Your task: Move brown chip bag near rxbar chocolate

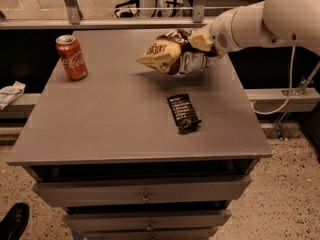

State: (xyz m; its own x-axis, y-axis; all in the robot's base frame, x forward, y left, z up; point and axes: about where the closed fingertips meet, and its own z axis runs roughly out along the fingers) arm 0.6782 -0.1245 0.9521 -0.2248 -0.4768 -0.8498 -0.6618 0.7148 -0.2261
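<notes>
As I look outward from the near edge of the tabletop (100,144), the first thing I meet is the chocolate bar (183,113). It lies flat, a little to my arm's side of the middle, with its long axis running roughly from the near edge to the far one and bare surface all round it. Beyond it and higher up hangs the chip bag (170,56), clear of the tabletop with its shadow underneath. My jaws are clamped on its crumpled end, the one nearest my arm. The bag's long axis runs crosswise to the bar's, and its tan tip points toward the soda can (71,57), which stands upright well apart near the far corner. So the bar lies below my jaws and toward the near edge. I judge the coming move to be a short carry nearward and down, setting the bag just beside the bar, not on it.
</notes>
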